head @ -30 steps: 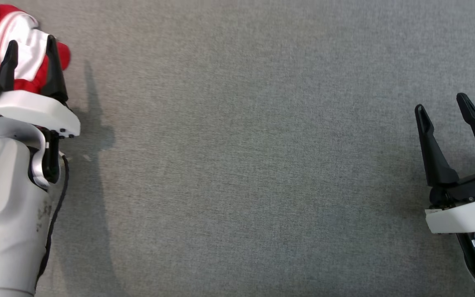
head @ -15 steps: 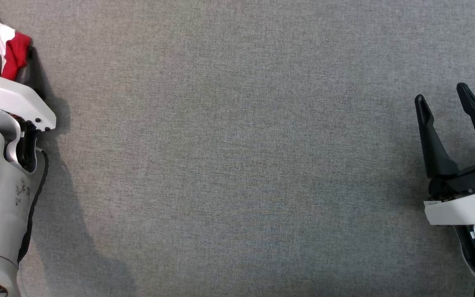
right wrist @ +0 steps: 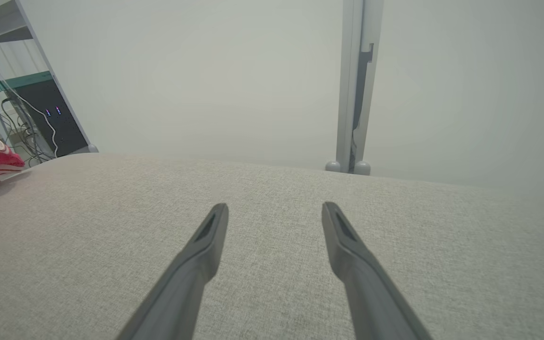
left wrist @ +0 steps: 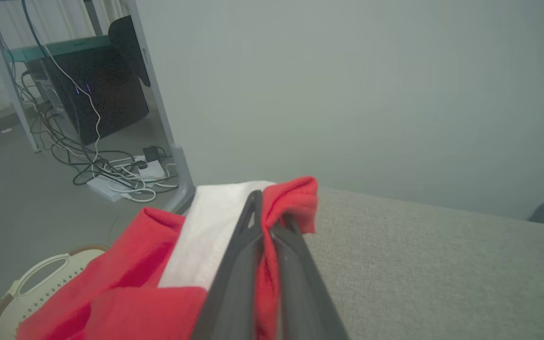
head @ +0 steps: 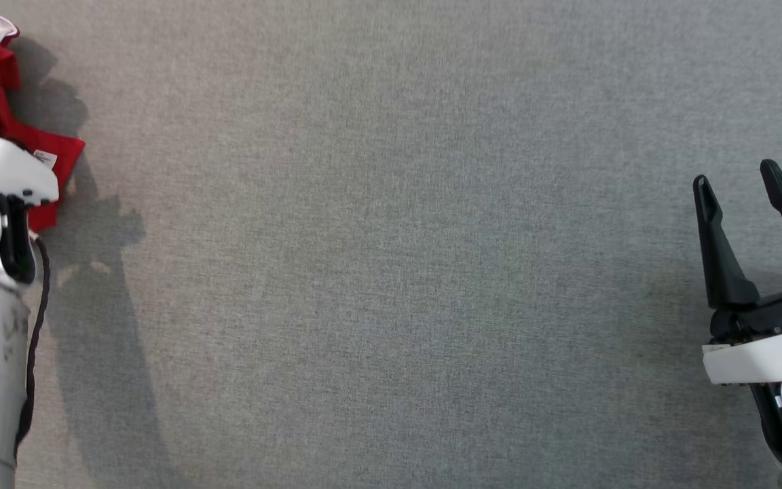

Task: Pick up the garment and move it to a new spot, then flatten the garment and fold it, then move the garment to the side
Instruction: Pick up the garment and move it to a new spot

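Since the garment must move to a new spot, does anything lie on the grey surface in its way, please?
Nothing visible does. The left hand is shut on the garment at the left edge of the grey surface; nothing lies between there and the open right hand.

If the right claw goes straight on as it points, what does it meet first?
Probably nothing: the open right claw points over the grey surface; the way looks free to its far edge. Depth is unclear.
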`<state>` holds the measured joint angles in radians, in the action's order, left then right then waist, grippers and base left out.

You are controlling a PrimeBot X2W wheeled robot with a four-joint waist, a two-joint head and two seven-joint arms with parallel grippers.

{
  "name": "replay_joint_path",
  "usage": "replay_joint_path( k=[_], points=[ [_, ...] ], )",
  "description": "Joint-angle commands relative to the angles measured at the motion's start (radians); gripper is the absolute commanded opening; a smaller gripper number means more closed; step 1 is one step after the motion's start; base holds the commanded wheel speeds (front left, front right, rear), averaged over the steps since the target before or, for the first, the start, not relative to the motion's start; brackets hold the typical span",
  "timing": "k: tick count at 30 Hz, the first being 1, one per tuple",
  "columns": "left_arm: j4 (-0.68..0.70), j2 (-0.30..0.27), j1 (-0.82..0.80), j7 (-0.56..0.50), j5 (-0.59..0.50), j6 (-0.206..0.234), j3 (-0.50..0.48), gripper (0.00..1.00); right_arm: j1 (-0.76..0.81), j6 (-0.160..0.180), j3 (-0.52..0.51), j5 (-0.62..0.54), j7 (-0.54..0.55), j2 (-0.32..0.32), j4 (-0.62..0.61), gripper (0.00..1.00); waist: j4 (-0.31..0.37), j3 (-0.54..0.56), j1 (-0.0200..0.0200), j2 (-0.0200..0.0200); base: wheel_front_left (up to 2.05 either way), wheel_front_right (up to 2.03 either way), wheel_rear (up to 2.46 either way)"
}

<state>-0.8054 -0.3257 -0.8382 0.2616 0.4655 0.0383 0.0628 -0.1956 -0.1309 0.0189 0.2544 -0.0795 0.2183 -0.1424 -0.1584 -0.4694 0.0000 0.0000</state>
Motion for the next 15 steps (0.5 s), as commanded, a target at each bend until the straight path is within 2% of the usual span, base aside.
replay_joint_path(
  k=[1, 7, 15],
  points=[
    [0.037, 0.004, 0.043, 0.003, -0.013, 0.009, -0.014, 0.0, 0.01, 0.0, 0.0, 0.002, -0.01, -0.003, 0.008, 1.0, 0.01, 0.052, 0.0, 0.0, 0.0, 0.0, 0.0],
    [0.274, 0.032, 0.248, 0.004, -0.075, 0.032, -0.054, 0.0, 0.064, 0.0, -0.007, 0.001, -0.025, -0.026, 0.042, 1.0, 0.029, 0.169, 0.0, 0.0, 0.0, 0.0, 0.0],
    [0.524, 0.077, 0.547, -0.005, -0.116, 0.083, -0.043, 0.0, 0.134, 0.0, 0.002, 0.004, -0.033, -0.053, 0.071, 1.0, 0.077, 0.31, 0.0, 0.0, 0.0, 0.0, 0.0]
  ],
)
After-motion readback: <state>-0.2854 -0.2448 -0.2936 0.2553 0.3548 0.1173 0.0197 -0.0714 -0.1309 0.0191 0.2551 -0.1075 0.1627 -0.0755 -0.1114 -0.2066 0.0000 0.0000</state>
